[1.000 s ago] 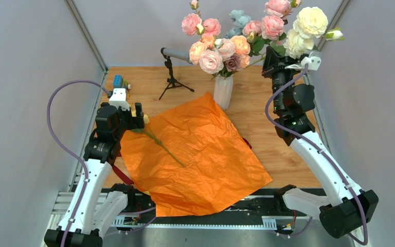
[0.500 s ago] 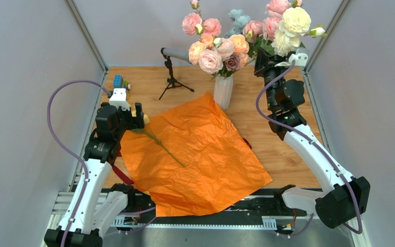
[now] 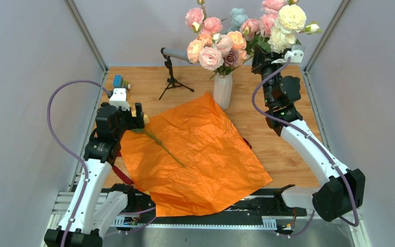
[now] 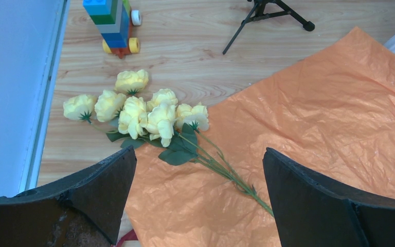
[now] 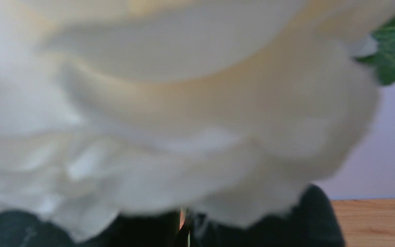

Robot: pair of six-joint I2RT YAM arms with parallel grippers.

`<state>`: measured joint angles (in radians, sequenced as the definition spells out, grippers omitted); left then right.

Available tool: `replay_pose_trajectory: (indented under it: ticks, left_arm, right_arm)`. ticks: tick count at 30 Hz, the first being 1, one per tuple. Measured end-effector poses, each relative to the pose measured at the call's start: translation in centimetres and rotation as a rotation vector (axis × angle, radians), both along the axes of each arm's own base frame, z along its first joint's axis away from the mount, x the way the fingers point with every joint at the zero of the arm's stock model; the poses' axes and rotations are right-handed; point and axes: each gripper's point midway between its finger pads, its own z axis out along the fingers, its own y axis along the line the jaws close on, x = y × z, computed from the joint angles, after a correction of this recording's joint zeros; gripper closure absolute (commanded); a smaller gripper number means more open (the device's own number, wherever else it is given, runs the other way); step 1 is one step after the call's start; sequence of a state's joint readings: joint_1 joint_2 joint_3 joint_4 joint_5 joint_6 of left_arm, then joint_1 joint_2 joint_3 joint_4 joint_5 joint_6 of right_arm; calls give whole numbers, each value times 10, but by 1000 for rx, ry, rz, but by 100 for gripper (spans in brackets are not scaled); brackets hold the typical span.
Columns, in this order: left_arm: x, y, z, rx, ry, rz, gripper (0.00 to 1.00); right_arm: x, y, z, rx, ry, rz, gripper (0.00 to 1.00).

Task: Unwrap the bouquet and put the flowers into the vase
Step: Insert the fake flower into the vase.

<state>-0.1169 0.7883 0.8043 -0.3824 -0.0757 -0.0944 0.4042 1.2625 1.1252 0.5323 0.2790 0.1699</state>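
Cream flowers (image 3: 287,25) clamped in right claw (image 3: 264,51), upper right near vase (image 3: 222,91); left claw (image 4: 199,154) apart over yellow flowers (image 4: 133,110).

One vase (image 3: 222,91), one orange sheet (image 3: 195,154), one microphone stand (image 3: 172,77), one block toy (image 4: 110,23). One yellow sprig (image 4: 149,116) bears about seven blooms; one cream stem (image 3: 291,18) has two blooms and a bud.
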Motion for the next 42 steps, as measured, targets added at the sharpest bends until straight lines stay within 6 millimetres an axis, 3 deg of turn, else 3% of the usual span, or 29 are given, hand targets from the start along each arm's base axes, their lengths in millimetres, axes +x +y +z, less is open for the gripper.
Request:
replay_pose_trajectory:
  ticks: [36,42]
  left_arm:
    - [-1,-4,-3,-7,7,-19,0]
    - [-1,-6,-3,-11,7,-31,0]
  right_arm:
    - [8,8,6,-122,68,11,100]
    - [30,23,-27,-194,157,43,100]
